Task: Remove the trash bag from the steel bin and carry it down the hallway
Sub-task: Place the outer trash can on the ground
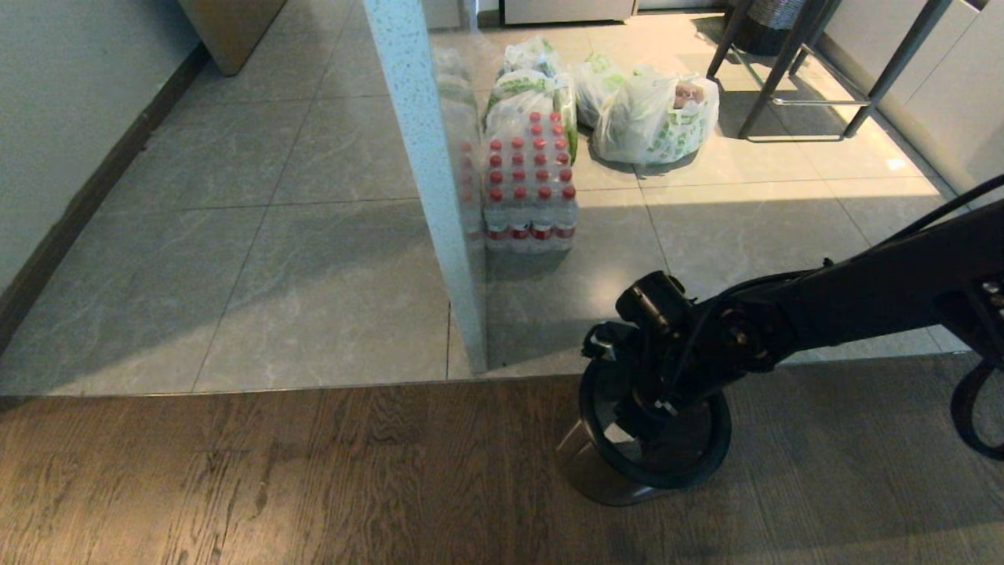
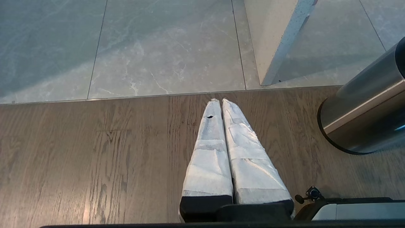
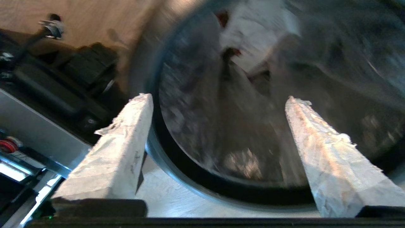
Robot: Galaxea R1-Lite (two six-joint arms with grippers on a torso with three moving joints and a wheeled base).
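Observation:
The steel bin (image 1: pixel 596 479) stands on the wood floor just before the tiles, its black rim (image 1: pixel 710 459) facing up. My right arm (image 1: pixel 823 302) reaches over it from the right, wrist pointing down at the mouth. In the right wrist view, my right gripper (image 3: pixel 218 96) is open over the bin (image 3: pixel 177 190), nothing between its white-wrapped fingers (image 3: pixel 123 152). The clear crinkly trash bag (image 3: pixel 196 104) lines the inside, with white and red scraps deep in it. My left gripper (image 2: pixel 221 100) is shut and empty over the wood floor, left of the bin (image 2: pixel 364 104). The hallway (image 1: pixel 235 235) runs off at the left.
A white speckled partition edge (image 1: pixel 420 157) stands just behind the bin. Behind it are a shrink-wrapped pack of red-capped bottles (image 1: pixel 529 180) and white grocery bags with green print (image 1: pixel 651 118). Dark stool legs (image 1: pixel 792 71) stand at the back right.

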